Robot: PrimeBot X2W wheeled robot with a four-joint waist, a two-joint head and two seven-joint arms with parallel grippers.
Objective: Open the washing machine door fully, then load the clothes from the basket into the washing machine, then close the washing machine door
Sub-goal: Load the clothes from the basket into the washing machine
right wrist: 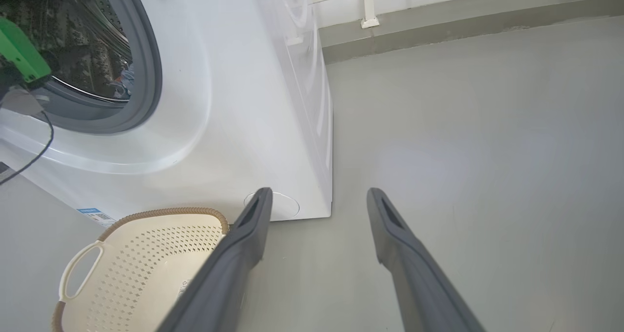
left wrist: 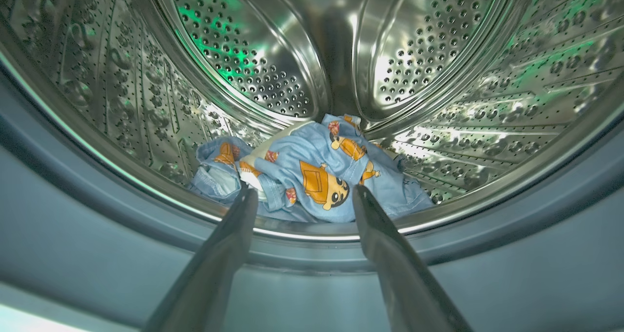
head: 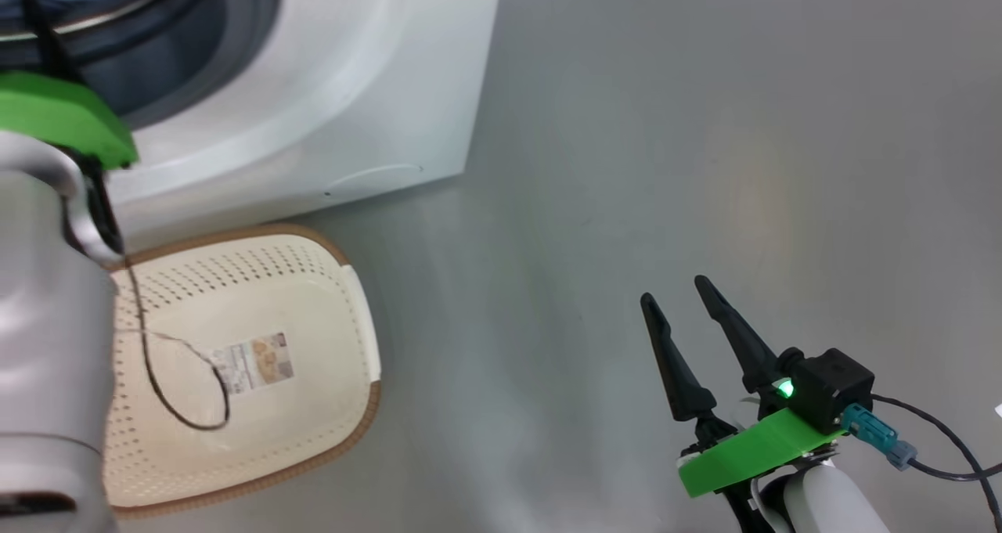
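Observation:
The clothes [left wrist: 317,173], light blue fabric with orange cartoon prints, lie at the bottom of the steel drum [left wrist: 273,64] of the washing machine [head: 368,87]. My left gripper [left wrist: 304,195] is open at the drum's mouth, just above the grey gasket [left wrist: 97,234], holding nothing. The cream basket [head: 258,361] with a brown rim sits on the floor in front of the machine, with only a label on its base. My right gripper [head: 677,298] hangs open over bare floor to the right. The washing machine door is out of view.
My pale left forearm [head: 47,345] covers the basket's left part, and its black cable [head: 176,392] dangles over the basket. Grey floor [head: 704,126] stretches to the right of the machine. A wall base [right wrist: 463,10] runs behind.

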